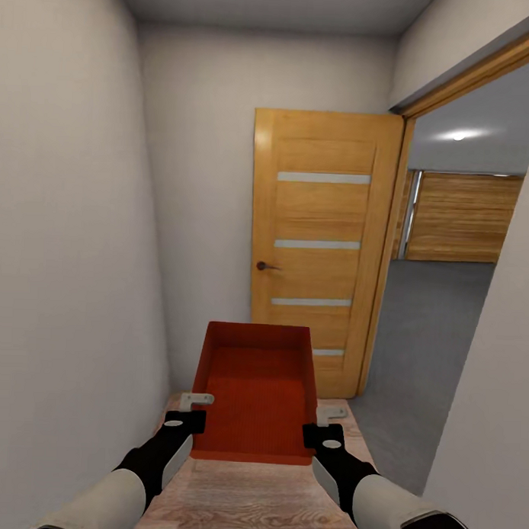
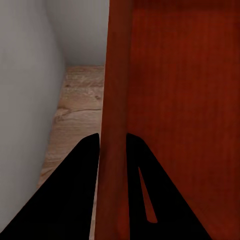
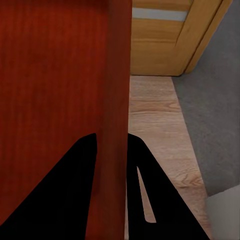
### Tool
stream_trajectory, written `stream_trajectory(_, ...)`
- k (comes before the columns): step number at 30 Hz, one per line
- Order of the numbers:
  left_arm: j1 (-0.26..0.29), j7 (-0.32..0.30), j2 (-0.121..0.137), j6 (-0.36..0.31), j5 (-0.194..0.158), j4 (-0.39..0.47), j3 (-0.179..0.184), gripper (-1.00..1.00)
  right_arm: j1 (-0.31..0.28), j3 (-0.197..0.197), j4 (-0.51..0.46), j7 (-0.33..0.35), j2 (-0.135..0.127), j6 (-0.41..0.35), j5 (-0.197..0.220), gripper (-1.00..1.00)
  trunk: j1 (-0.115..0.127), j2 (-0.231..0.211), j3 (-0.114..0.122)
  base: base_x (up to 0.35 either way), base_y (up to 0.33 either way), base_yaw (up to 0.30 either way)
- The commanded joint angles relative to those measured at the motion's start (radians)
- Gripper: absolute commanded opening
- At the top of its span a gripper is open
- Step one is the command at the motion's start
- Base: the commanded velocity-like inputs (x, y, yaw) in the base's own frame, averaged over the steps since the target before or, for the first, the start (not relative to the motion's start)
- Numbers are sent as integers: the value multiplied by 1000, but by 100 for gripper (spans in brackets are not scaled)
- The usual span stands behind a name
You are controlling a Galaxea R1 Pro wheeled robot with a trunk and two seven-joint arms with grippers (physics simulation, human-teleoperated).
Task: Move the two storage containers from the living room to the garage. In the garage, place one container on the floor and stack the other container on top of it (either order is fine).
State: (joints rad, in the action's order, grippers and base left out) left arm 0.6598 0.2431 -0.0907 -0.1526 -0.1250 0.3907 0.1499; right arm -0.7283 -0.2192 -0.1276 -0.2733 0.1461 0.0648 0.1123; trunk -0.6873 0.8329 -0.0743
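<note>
One orange-red open-topped storage container point(image 1: 254, 390) hangs in front of me over the wood plank floor, held level by both arms. My left gripper point(image 1: 195, 403) is shut on its left wall point(image 2: 114, 125), one finger on each side. On the opposite wall point(image 3: 116, 125) my right gripper point(image 1: 329, 414) is shut the same way. Through a doorway at the right the garage shows, with its dark grey floor point(image 1: 430, 331) and wooden panels on its far wall.
I am in a narrow white-walled corridor. An orange-brown door point(image 1: 320, 243) stands swung open against the end wall. The doorway's wooden frame point(image 1: 386, 269) is ahead to the right, and a white wall edge point(image 1: 489, 379) is near my right arm.
</note>
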Motion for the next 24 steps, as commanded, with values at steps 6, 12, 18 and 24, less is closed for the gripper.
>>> stream_trajectory(6, 1, 34, 0, -8, -88, 4, -17, -100, 0, -12, -3, 6, 16, 0, 1, -100, 0, 1, -2, 43, 9, -69)
stream_trajectory(12, 1, 35, 0, -8, -88, 5, -17, -100, 0, -12, -3, 3, 17, 0, 1, -100, 0, 1, -2, 5, 1, -253)
stream_trajectory(18, 1, 35, -1, -8, -88, 5, -17, -100, 0, -12, -3, 3, 17, 1, 1, -100, 0, 1, -2, 0, 0, -287)
stream_trajectory(24, 1, 35, -1, -8, -88, 6, -17, -100, 0, -12, -3, 3, 17, 1, 1, -100, 0, 1, -2, 0, 0, -289)
